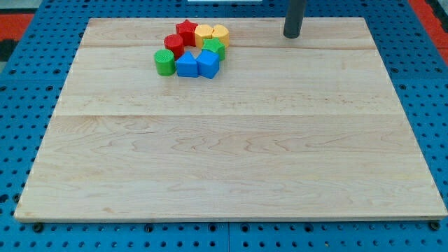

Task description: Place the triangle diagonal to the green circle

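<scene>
A tight cluster of blocks sits near the view's top left of the wooden board point(231, 154). The green circle point(164, 61) is at the cluster's left end. Right of it, touching, is the blue triangle point(186, 65), then a blue cube-like block point(208, 64). Behind them are a red cylinder point(174, 45), a red star point(186, 30), a green star-like block point(214, 48), a yellow heart-like block point(204, 34) and a yellow hexagon-like block point(220, 33). My tip point(292, 35) rests on the board at the view's top, well to the right of the cluster, touching no block.
The board lies on a blue pegboard surface point(28, 84) that surrounds it on all sides. Red matting shows at the view's top corners point(14, 17).
</scene>
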